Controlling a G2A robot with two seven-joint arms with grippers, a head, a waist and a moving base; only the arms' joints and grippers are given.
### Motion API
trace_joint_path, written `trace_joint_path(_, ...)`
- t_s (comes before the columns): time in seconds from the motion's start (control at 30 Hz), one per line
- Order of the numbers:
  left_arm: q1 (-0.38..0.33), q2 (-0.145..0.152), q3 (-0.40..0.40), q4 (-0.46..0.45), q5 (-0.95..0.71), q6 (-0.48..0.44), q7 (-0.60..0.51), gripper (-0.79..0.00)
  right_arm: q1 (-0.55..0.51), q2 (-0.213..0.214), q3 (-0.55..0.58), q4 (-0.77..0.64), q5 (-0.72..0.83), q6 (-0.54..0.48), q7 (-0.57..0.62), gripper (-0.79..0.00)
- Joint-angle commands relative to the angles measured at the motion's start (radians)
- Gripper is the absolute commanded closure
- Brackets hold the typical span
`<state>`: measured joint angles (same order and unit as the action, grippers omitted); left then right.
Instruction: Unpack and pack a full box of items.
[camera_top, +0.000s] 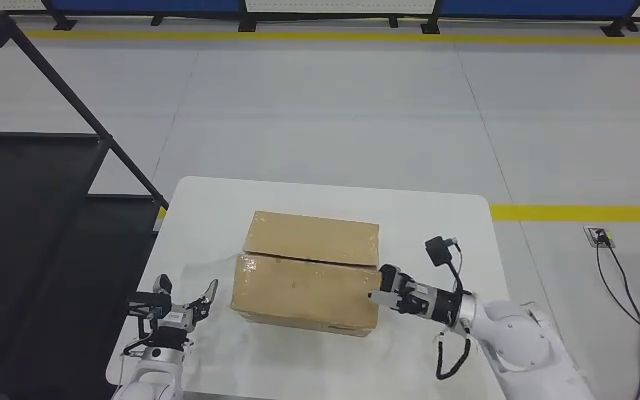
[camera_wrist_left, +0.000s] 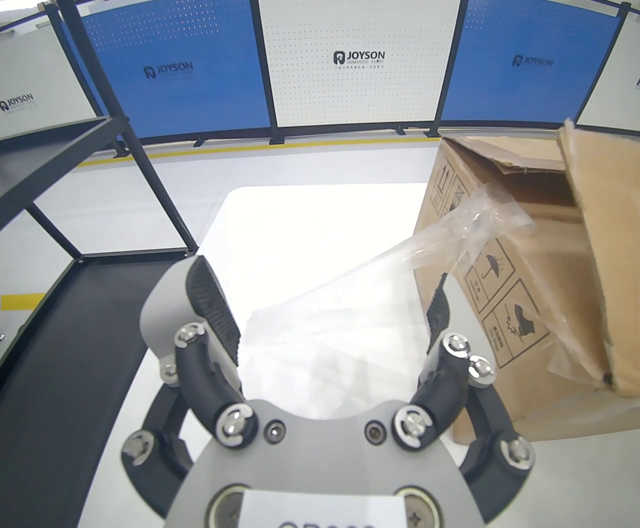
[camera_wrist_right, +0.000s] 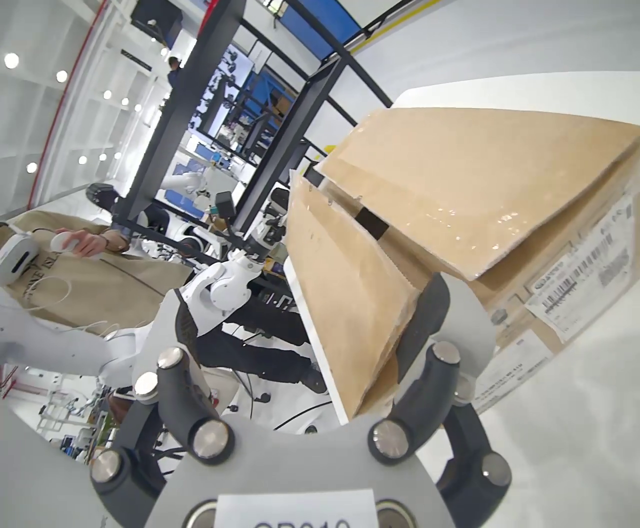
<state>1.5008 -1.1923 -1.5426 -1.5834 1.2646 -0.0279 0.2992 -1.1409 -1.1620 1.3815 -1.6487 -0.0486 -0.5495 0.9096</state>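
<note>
A brown cardboard box (camera_top: 308, 270) sits in the middle of the white table (camera_top: 440, 220), its top flaps nearly closed. My left gripper (camera_top: 185, 290) stands open near the table's front left corner, apart from the box. In the left wrist view, a wide sheet of clear plastic film hangs loose from the box (camera_wrist_left: 505, 300) and reaches down between the open fingers (camera_wrist_left: 210, 300) of that gripper (camera_wrist_left: 325, 300). My right gripper (camera_top: 382, 287) is at the middle of the box's right side. It is open (camera_wrist_right: 305, 320), and the slightly raised near flap (camera_wrist_right: 345, 295) has its edge between the fingers.
A black metal rack (camera_top: 60, 250) stands close to the table's left side, with its shelf (camera_wrist_left: 60, 320) just beside my left gripper. The table's far strip and right side lie bare around the box.
</note>
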Motion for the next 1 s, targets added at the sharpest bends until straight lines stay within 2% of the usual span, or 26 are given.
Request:
trace_joint_path(0.0,0.0,0.0,0.0,0.0,0.0,0.0,0.0,-0.785,-0.014,0.006,0.014,-0.016,0.041,-0.028,0.033,-0.785)
trace_joint_path(0.23,0.011,0.0,-0.005,-0.045,-0.011,-0.033,0.004,-0.785,-0.101,0.034,0.07,-0.123,0.14,-0.125,0.192,-0.785)
trace_joint_path(0.43,0.06,0.007,-0.038,-0.119,-0.008,-0.14,0.046,-0.785,-0.157,0.056,0.067,-0.192,0.117,-0.133,0.228,-0.785)
trace_joint_path(0.8,0.144,0.036,-0.129,-0.169,0.103,-0.466,0.142,-0.785,-0.154,0.09,-0.006,-0.187,0.032,-0.117,0.244,-0.785)
trace_joint_path(0.9,0.151,0.047,-0.141,-0.16,0.181,-0.545,0.148,-0.785,-0.152,0.089,-0.006,-0.163,0.048,-0.054,0.161,-0.785)
trace_joint_path(0.97,0.149,0.053,-0.145,-0.151,0.235,-0.58,0.151,-0.785,-0.134,0.084,-0.009,-0.148,0.071,0.049,0.078,-0.785)
